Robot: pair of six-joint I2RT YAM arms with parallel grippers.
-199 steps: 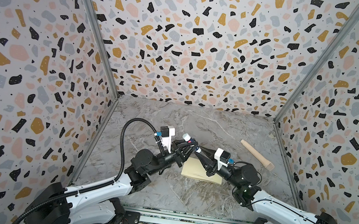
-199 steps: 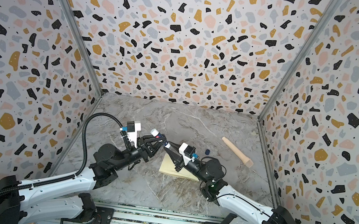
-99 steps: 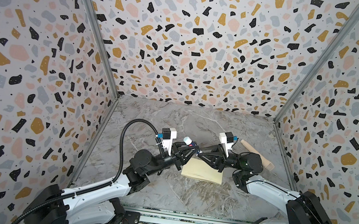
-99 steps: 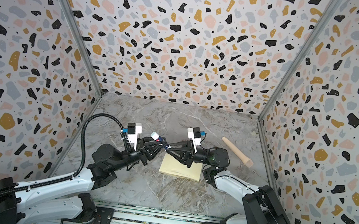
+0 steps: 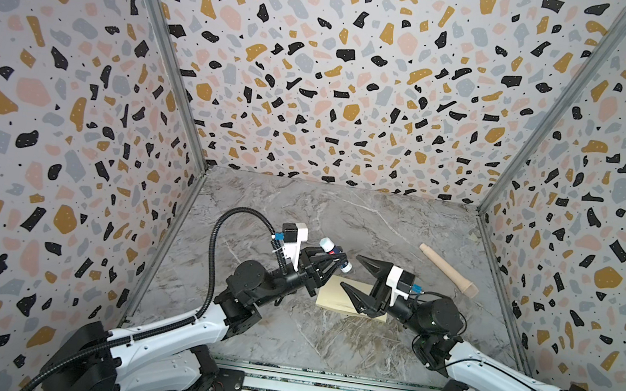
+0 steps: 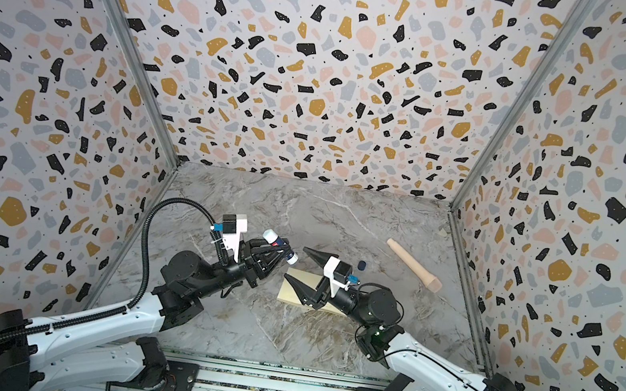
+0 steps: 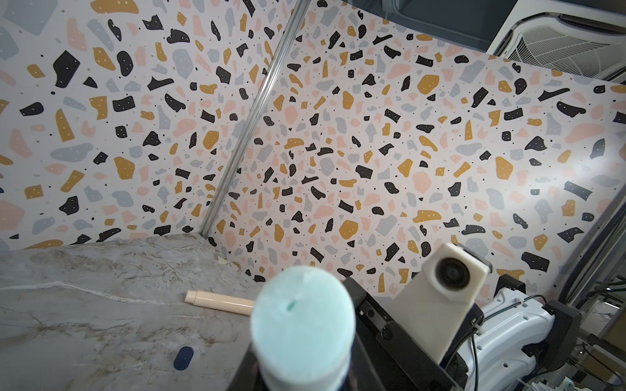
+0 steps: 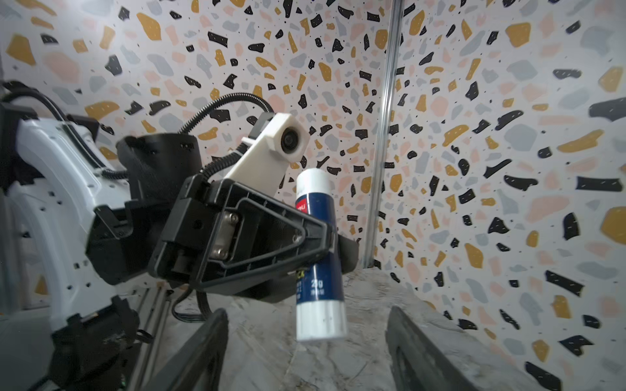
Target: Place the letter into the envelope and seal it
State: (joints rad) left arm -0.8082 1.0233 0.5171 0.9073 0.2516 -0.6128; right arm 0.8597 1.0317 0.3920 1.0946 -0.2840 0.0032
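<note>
Currently, left claw (image 5: pixel 337 257) clamps a glue stick (image 8: pixel 318 203); right claw (image 5: pixel 350 272) stands apart over the envelope (image 5: pixel 331 301); wooden dowel (image 5: pixel 447 269) lies near worktop's (image 5: pixel 300 211) right edge.

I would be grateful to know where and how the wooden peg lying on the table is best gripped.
Grip the wooden peg mid-shaft from straight above, jaws across its length: it lies flat on the table, round and tapering, touching nothing else.

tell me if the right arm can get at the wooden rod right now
Probably yes: the right gripper is open and empty, and the wooden rod lies uncovered on the table with nothing between, though the gripper points away.
</note>
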